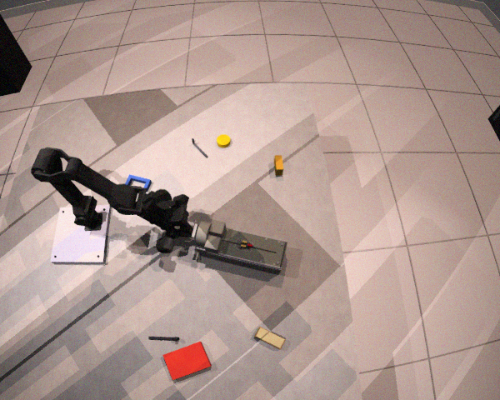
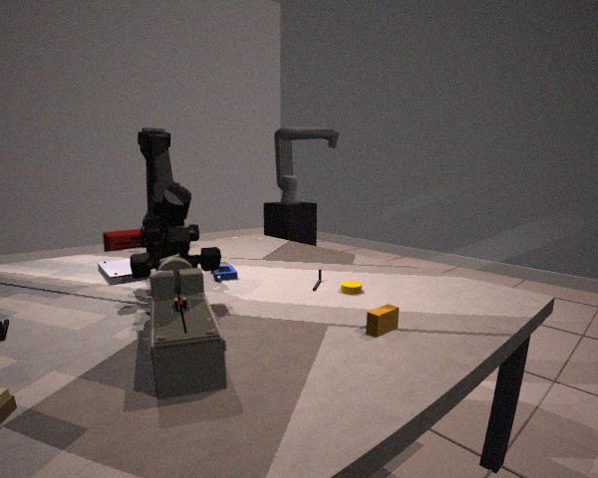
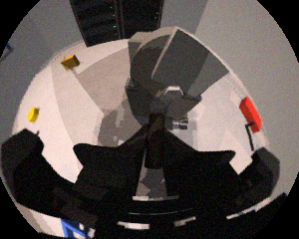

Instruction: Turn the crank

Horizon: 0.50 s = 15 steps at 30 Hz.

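top view: yellow disc, orange block apart from 1 grey machine.

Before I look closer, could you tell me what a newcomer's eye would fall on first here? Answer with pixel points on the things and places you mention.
Probably the black arm (image 1: 107,193) (image 2: 159,205), its gripper (image 3: 152,127) shut on the dark handle (image 3: 154,149) at one end of the grey machine (image 1: 242,262) (image 2: 188,364). Next, the bright red block (image 1: 187,360) (image 3: 250,114), off to one side, and the yellow disc (image 1: 223,140) (image 2: 351,287) (image 3: 33,115), across on the other.

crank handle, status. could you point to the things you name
gripper (image 1: 195,248) (image 3: 152,127) shut on crank handle (image 3: 154,134); red pointer (image 1: 250,246) (image 2: 180,303) close by brass zero marks (image 1: 243,244), exact level unclear; nothing seen blocking slot
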Each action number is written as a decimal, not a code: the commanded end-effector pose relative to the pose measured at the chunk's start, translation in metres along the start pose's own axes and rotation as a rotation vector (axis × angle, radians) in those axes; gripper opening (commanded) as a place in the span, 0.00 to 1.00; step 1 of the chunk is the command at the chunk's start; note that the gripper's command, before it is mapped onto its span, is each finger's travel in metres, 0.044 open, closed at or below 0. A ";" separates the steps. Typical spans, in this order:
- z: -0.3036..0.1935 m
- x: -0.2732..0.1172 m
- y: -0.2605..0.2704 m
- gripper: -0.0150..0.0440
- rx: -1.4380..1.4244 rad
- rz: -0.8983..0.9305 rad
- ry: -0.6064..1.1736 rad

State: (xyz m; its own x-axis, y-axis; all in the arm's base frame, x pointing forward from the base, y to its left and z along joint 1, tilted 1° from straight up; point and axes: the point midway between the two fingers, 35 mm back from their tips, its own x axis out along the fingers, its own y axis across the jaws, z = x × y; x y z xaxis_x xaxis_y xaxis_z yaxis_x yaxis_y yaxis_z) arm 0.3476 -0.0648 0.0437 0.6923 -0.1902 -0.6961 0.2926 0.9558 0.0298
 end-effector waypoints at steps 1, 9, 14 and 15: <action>-0.002 0.001 -0.009 0.25 0.006 -0.027 0.006; -0.001 0.001 -0.011 0.25 0.006 -0.027 0.006; -0.001 0.001 -0.012 0.25 0.006 -0.027 0.006; -0.001 0.001 -0.012 0.25 0.006 -0.027 0.006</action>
State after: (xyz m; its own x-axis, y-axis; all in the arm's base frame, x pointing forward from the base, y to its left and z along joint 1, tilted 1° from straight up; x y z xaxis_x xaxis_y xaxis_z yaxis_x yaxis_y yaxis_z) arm 0.3466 -0.0679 0.0431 0.6909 -0.1900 -0.6976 0.2924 0.9559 0.0293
